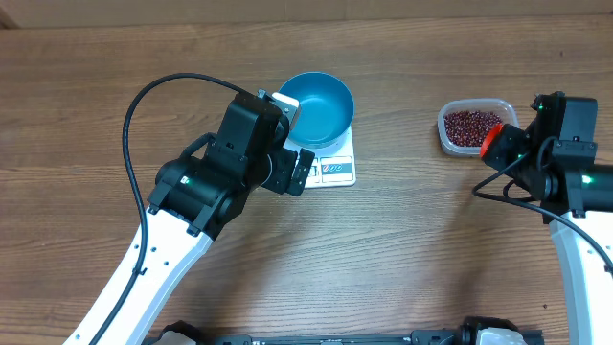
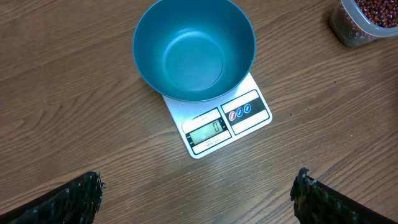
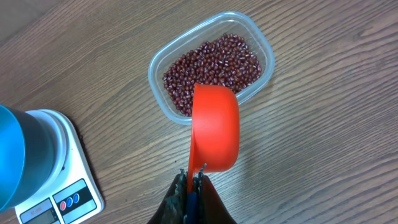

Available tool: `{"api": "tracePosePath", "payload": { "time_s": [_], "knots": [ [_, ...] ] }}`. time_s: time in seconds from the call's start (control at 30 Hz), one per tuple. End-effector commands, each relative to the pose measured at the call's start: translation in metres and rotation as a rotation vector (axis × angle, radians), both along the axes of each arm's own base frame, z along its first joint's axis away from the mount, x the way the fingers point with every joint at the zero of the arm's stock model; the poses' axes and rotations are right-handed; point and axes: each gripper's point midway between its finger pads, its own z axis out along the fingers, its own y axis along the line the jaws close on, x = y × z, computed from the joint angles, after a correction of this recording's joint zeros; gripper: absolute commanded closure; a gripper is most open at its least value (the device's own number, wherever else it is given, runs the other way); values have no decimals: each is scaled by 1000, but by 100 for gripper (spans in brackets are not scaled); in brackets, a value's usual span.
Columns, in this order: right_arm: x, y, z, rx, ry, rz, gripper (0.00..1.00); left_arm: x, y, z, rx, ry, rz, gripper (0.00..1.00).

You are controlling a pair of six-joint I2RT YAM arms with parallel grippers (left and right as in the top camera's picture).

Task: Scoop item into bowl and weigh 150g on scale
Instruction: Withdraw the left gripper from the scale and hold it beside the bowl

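Observation:
The empty blue bowl (image 1: 321, 103) (image 2: 194, 50) stands on the white scale (image 1: 337, 170) (image 2: 221, 124), whose display shows zero. Dark red-brown beans (image 3: 211, 65) (image 1: 469, 125) fill a clear plastic tub at the right. My right gripper (image 3: 193, 177) (image 1: 503, 146) is shut on the handle of an orange scoop (image 3: 214, 127) (image 1: 489, 142), whose cup hangs over the tub's near rim. The inside of the scoop is hidden. My left gripper (image 2: 198, 179) (image 1: 302, 168) hovers open above the scale's left edge, nothing between its fingers.
The clear tub (image 3: 264, 50) (image 2: 364, 25) sits to the right of the scale, apart from it. The bowl's edge (image 3: 9, 155) and the scale (image 3: 59, 186) show at the left of the right wrist view. Bare wooden table (image 1: 383, 259) lies around them.

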Motion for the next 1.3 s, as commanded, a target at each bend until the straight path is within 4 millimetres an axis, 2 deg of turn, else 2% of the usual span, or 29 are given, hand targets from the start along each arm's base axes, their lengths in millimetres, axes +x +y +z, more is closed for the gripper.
{"api": "tracePosePath", "payload": {
  "time_s": [0.0,0.33,0.6,0.63,0.67,0.77,0.8,0.87,1.27],
  "knots": [
    [4,0,19,0,-57,-1,96,5,0,5,-8,-15,26,0],
    [4,0,19,0,-58,-1,96,-1,-9,4,-36,6,-27,0],
    [4,0,19,0,-57,-1,96,0,-9,5,-33,2,-24,0],
    [4,0,19,0,-56,-1,96,1,-8,5,-31,0,-21,0],
    [4,0,19,1,-54,-1,91,1,-8,5,-31,0,-21,0],
    [3,0,19,1,-53,-2,89,1,-8,4,-30,2,-21,1],
    [3,0,19,1,-53,-1,89,1,-8,4,-30,2,-21,0],
    [4,0,19,1,-53,-1,96,1,-8,4,-30,2,-21,1],
    [8,0,22,-15,-72,22,96,1,-8,4,-29,3,-21,0]
  ]
}}
